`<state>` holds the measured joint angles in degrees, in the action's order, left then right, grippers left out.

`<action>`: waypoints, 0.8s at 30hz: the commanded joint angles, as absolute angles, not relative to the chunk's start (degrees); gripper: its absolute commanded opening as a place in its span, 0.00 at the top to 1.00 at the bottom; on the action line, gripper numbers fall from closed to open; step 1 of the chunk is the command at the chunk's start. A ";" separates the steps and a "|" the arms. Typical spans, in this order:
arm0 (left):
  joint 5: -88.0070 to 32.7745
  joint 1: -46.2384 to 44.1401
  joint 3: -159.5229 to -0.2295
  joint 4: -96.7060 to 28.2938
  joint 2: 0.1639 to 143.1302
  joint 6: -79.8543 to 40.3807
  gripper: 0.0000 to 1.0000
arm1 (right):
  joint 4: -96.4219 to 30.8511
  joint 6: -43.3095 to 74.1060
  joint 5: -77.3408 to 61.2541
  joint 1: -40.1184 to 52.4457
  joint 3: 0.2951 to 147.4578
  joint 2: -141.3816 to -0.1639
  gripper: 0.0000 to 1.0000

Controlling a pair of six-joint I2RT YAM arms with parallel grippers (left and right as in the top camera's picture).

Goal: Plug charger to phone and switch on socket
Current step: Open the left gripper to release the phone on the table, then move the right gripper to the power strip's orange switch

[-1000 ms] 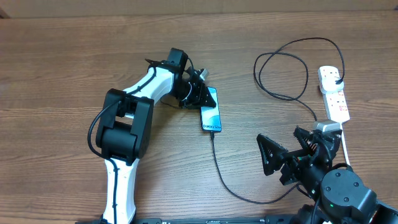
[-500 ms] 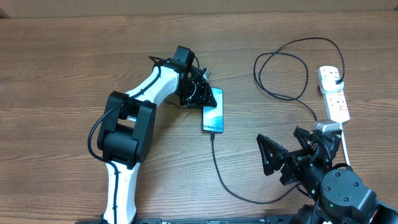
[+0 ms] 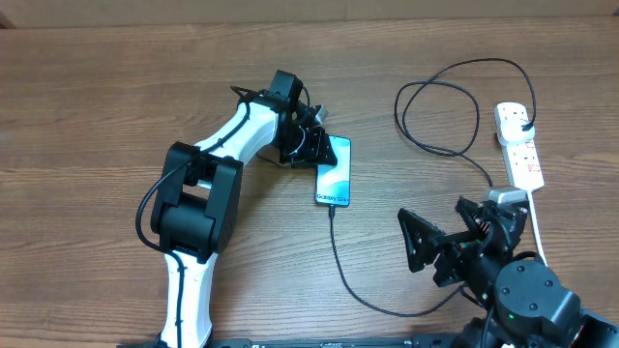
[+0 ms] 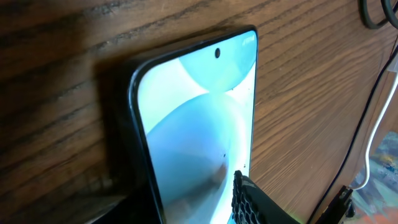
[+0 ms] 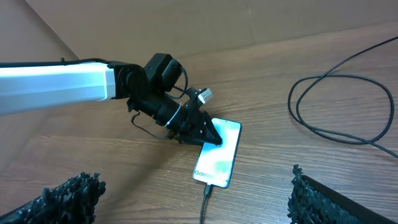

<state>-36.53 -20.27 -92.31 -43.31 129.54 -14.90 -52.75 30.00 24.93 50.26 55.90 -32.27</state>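
The phone [image 3: 332,179] lies flat on the wooden table, its teal screen up; it also shows in the left wrist view [image 4: 193,124] and the right wrist view [image 5: 219,155]. My left gripper [image 3: 317,153] is partly open at the phone's far end. The charger's black cable [image 3: 363,290] has its connector tip [image 3: 331,207] in the phone's near end. It loops right to its plug [image 3: 523,124] in the white socket strip [image 3: 519,145]. My right gripper [image 3: 435,253] is open and empty near the front right.
The strip's white lead [image 3: 535,227] runs down past my right arm. The cable makes a wide loop [image 3: 440,106] at the back right, also seen in the right wrist view [image 5: 323,124]. A wall borders the table's far edge [image 5: 261,25].
My left gripper has shifted slightly right, and the phone's far end has turned right with it. The right arm and the cable have stayed put.
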 commanded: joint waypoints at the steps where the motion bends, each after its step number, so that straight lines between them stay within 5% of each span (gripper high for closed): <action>1: -25.06 -19.90 -90.28 -44.49 133.19 -15.49 0.59 | -52.80 30.24 25.91 50.13 55.53 -32.84 0.00; 16: -21.96 -19.86 -90.28 -44.99 133.19 -16.36 0.56 | -52.88 30.24 25.87 50.13 55.55 -36.53 0.00; 19: -20.05 -19.79 -90.28 -45.39 133.19 -16.34 0.32 | -53.08 30.24 25.85 50.13 55.55 -37.80 0.00; 20: -19.25 -19.79 -90.28 -45.52 133.19 -16.34 0.00 | -53.01 30.24 25.63 50.13 55.55 -38.39 0.00; 24: -16.53 -19.27 -90.28 -46.98 132.44 -16.36 0.00 | -52.99 30.24 23.42 50.13 55.55 -40.23 0.00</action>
<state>-30.46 -20.25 -93.67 -45.21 127.28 -16.58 -53.15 30.00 24.75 50.28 55.86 -39.09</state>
